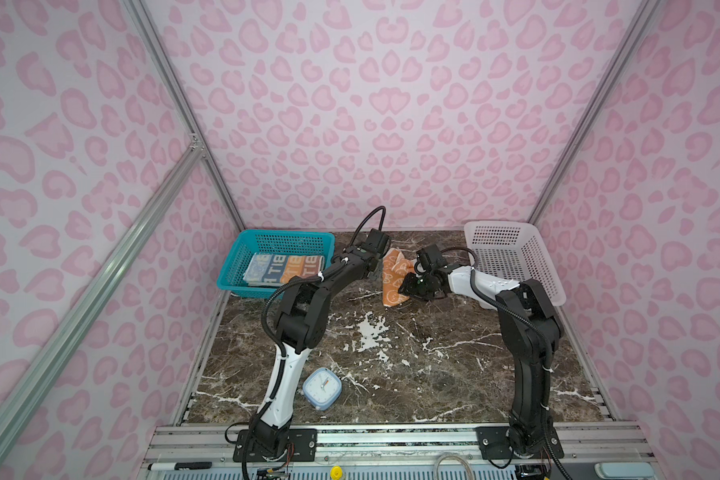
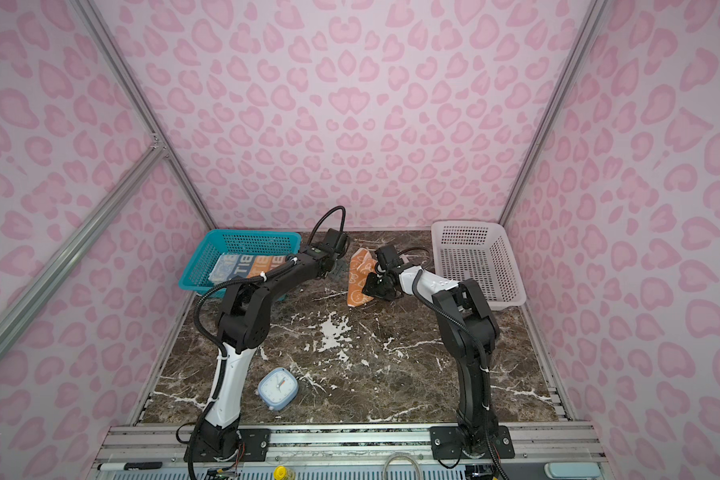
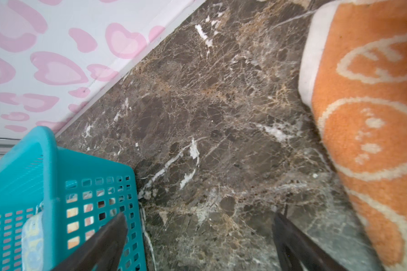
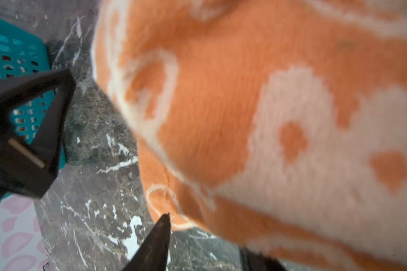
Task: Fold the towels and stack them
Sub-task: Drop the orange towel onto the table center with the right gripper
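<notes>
The orange towel [image 1: 391,272] lies on the dark marble table [image 1: 391,374], at the back near the middle. It is bunched, not flat, with a cream edge turned up. The right gripper [image 1: 407,287] is down on the towel's right side and hides that part. In the right wrist view the cloth is very close and blurred. One finger [image 4: 155,246] has its tip at the towel's border and the other finger is under the cloth, so I cannot tell if the jaws pinch it. The left gripper [image 3: 200,217] hangs just left of the towel, apart from it. Its fingers are spread wide with only bare marble between them.

The striped towel [image 1: 292,268] lies folded in the teal basket [image 1: 231,270] at the back left. The left arm [image 1: 308,299] crosses in front of it and hides its near corner, so the letters read only in part. A pale blue patch at its left end may be another cloth; I cannot tell. The white basket [image 1: 516,257] stands at the back right, partly behind the right arm [image 1: 524,307]. A small blue clock [image 1: 322,388] lies at the front beside the left arm. A pen [image 1: 179,466] lies on the front rail.
</notes>
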Controlling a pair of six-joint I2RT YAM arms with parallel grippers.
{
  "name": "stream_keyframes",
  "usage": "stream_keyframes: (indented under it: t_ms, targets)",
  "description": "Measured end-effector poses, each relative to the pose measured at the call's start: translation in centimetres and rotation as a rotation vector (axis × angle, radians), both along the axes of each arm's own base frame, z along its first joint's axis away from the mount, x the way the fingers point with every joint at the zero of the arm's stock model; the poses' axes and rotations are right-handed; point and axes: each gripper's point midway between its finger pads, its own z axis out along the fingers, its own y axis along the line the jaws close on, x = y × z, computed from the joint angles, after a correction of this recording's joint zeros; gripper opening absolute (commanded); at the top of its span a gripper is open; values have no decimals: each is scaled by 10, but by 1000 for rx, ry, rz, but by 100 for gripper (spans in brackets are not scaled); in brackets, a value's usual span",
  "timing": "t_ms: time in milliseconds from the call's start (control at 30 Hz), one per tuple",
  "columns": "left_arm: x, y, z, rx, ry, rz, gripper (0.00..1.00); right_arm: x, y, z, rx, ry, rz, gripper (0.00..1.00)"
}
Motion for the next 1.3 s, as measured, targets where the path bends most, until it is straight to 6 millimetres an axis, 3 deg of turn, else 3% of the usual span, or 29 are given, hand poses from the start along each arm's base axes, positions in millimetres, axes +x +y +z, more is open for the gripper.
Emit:
stream_keyframes:
  t_ms: [67,167,300,400,467,600,767,867,967,1033,1100,1133,1200,1300]
  targets:
    - [-7,-1,-6,-33,27,2,98,9,-1,-2,-10,-3,-2,19]
    - [-18,-1,-16,-74,68,10,98,31,-11,10,-34,-43,-18,3]
    - [-30,-2,-26,-115,111,15,98,61,-43,28,-111,-104,-56,2]
    - [-35,-5,-25,-155,126,18,98,69,-73,34,-168,-117,-76,17]
    - [-37,-10,-21,-191,129,15,98,68,-93,38,-219,-119,-90,32]
    - [-39,-21,-3,-281,120,2,98,49,-114,52,-275,-139,-97,56]
    - [-40,-31,46,-385,56,-24,98,14,-93,36,-252,-107,-37,62]
    - [-43,-32,92,-442,-14,-42,98,2,-72,17,-229,-66,2,60]
    - [-57,-28,158,-526,-115,-69,98,1,-60,2,-211,-33,14,37]
    - [-75,-19,217,-589,-213,-97,98,7,-59,-3,-216,-23,2,20]
    - [-89,-12,266,-650,-312,-120,98,11,-57,4,-216,-27,1,8]
    - [-92,-10,282,-670,-350,-129,98,17,-55,12,-210,-45,-1,4]
    - [-91,-12,291,-693,-378,-139,98,28,-50,34,-194,-99,7,0]
    - [-93,-13,260,-658,-286,-125,98,29,-48,66,-172,-153,32,0]
